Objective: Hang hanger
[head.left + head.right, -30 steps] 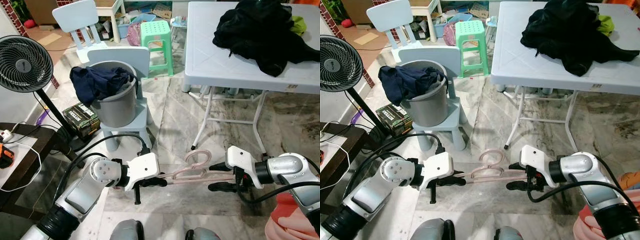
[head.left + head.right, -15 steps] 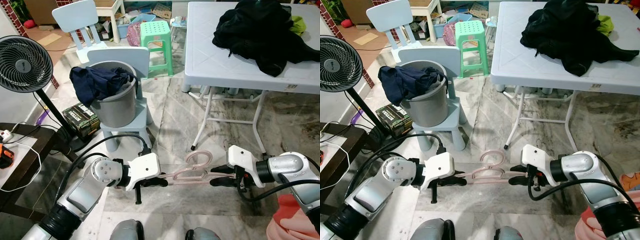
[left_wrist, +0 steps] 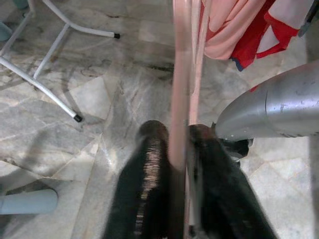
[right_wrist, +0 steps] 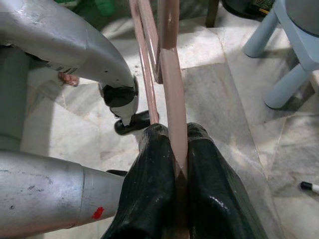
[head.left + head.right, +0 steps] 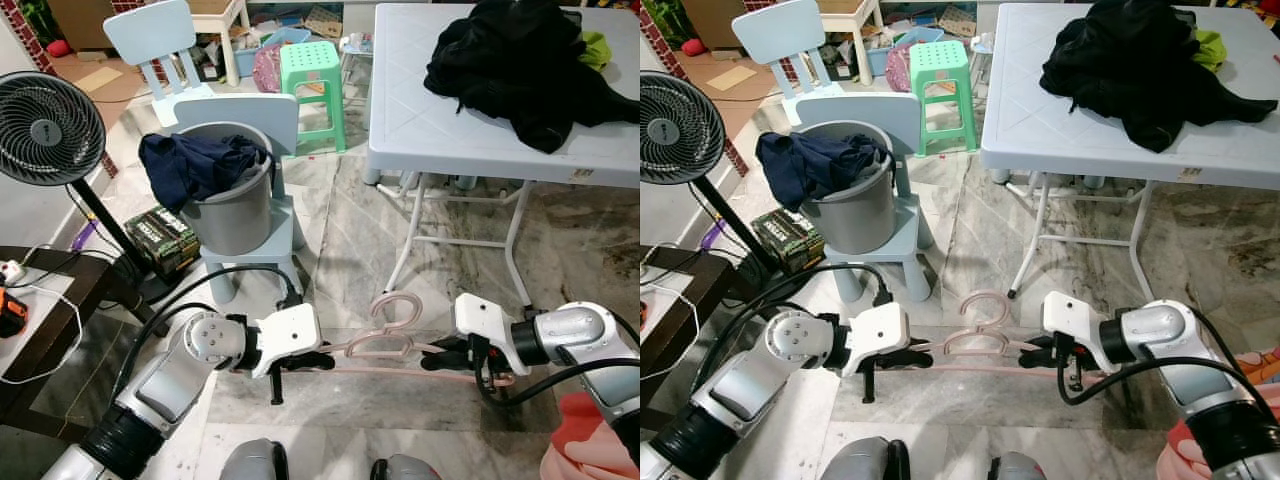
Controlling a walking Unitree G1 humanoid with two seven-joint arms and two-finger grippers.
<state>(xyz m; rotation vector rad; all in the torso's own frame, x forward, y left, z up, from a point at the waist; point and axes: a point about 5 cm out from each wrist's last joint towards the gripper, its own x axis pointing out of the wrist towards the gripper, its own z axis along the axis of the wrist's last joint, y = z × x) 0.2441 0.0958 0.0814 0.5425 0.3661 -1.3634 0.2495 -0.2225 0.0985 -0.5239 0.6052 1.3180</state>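
Low in the middle of the head views, the robot holds a thin pink plastic hanger (image 5: 385,345) between its two hands, well above the grey marble floor (image 5: 350,240). The left hand (image 5: 318,362) comes in from the lower left. Its two black fingers (image 3: 149,199) are squeezed tight on one end of the hanger, with the pink bar running straight between them. The right hand (image 5: 447,357) comes in from the lower right. Its fingers (image 4: 157,184) are also pinched narrow on the other end of the hanger, gripping the pink bar. The hanger lies nearly flat between the hands, and its curly hook (image 5: 395,308) points up toward the top of the frame.

In the upper right stands a white plastic folding desk (image 5: 450,110) with a heap of black clothes (image 5: 520,60) on it. Left of the middle, a grey round bucket (image 5: 235,205) sits on a pale blue small chair (image 5: 265,240), and a dark blue cloth (image 5: 190,165) hangs over the bucket's rim. A black round fan (image 5: 45,125) stands at the left edge. A green plastic stool (image 5: 315,80) is near the top middle. Something pink and red made of cloth (image 5: 590,440) shows in the lower right corner.
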